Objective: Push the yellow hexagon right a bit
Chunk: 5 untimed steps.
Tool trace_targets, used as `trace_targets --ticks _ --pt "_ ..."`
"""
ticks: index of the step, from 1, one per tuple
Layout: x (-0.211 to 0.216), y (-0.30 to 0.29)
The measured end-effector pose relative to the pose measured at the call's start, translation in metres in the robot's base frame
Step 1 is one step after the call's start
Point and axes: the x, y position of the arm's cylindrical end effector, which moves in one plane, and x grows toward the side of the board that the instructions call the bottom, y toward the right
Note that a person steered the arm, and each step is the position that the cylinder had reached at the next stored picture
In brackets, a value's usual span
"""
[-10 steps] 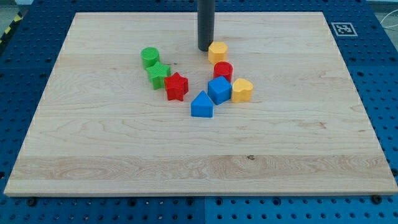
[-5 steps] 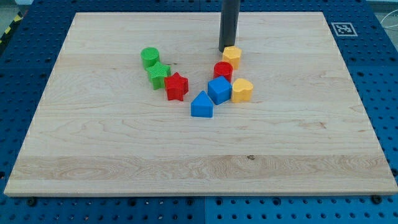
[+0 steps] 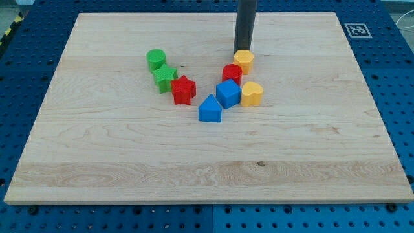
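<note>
The yellow hexagon [image 3: 244, 61] lies on the wooden board [image 3: 97, 149], above and just right of the red cylinder [image 3: 231, 73]. My tip [image 3: 242, 51] is at the hexagon's upper left edge, touching or nearly touching it. The dark rod rises straight out of the view's top.
Below the red cylinder lie a blue cube [image 3: 228, 93], a yellow heart-like block [image 3: 251, 94] and a blue house-shaped block [image 3: 209, 109]. To the left are a red star [image 3: 184, 90], a green star-like block [image 3: 165, 78] and a green cylinder [image 3: 156, 60].
My tip has moved right, and the yellow hexagon has slid right with it, from above the red cylinder's left side to above its right side.
</note>
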Motion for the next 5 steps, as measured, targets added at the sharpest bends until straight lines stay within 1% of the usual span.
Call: trace_targets --ticks 2,3,5 --pt "0.001 0.000" --pt "-0.006 0.010" --pt "-0.001 0.061"
